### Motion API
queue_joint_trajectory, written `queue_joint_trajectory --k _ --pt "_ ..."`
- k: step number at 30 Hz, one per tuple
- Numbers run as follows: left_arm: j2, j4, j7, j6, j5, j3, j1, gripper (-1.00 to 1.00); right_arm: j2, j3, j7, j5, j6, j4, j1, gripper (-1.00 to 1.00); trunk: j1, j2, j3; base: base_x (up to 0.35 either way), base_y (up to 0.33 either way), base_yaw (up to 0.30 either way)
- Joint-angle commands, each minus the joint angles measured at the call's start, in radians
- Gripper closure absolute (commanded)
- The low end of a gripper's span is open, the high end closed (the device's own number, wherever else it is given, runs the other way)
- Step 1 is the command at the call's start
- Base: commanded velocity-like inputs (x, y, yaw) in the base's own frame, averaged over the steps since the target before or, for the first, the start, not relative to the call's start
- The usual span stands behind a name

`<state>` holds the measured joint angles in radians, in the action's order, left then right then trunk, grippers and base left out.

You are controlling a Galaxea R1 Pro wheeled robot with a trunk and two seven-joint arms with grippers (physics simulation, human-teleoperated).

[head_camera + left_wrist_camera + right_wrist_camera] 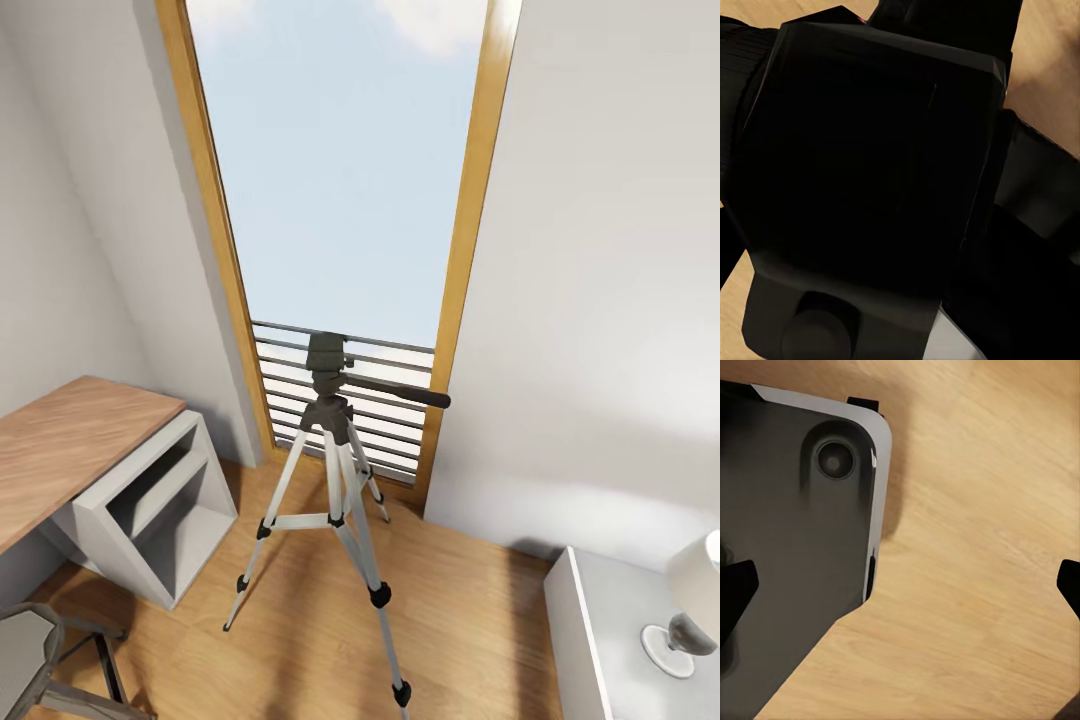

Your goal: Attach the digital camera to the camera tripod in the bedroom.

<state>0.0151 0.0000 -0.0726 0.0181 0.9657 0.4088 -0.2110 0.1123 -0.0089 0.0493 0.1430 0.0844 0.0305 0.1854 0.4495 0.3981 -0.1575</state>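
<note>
Facing the camera tripod (335, 470), which stands upright before the window (340, 170), head bare. Right claw (904, 585) spread wide over wood floor (975, 547), holding nothing; left claw's state cannot be told behind a dark body. Judgement: bring the camera down square onto the head, clear of the pan handle (400, 392).

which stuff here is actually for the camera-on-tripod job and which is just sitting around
For the job:
- camera tripod, standing on the wood floor before the window

Just lying about:
- wooden desk with a white shelf unit
- grey stool
- white cabinet with a lamp
- window railing
</note>
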Motion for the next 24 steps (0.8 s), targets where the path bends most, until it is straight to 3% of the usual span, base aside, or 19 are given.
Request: queue_joint_trajectory --k 1,14,24 --pt "0.0 0.0 -0.004 0.002 0.007 0.008 -0.001 1.0 0.0 -0.002 0.002 0.007 0.006 0.003 0.002 -1.0 0.001 0.002 -0.002 0.0 0.0 0.0" --pt "0.001 0.0 -0.004 0.002 0.007 0.008 -0.001 1.0 0.0 -0.002 0.0 0.007 0.009 0.003 0.002 -1.0 0.001 0.002 -0.002 0.0 0.009 0.0" --pt "0.001 0.0 -0.004 0.002 0.007 0.008 -0.001 1.0 0.0 -0.002 0.0 0.006 0.01 0.003 0.002 -1.0 0.001 0.002 -0.002 0.0 0.199 0.0"
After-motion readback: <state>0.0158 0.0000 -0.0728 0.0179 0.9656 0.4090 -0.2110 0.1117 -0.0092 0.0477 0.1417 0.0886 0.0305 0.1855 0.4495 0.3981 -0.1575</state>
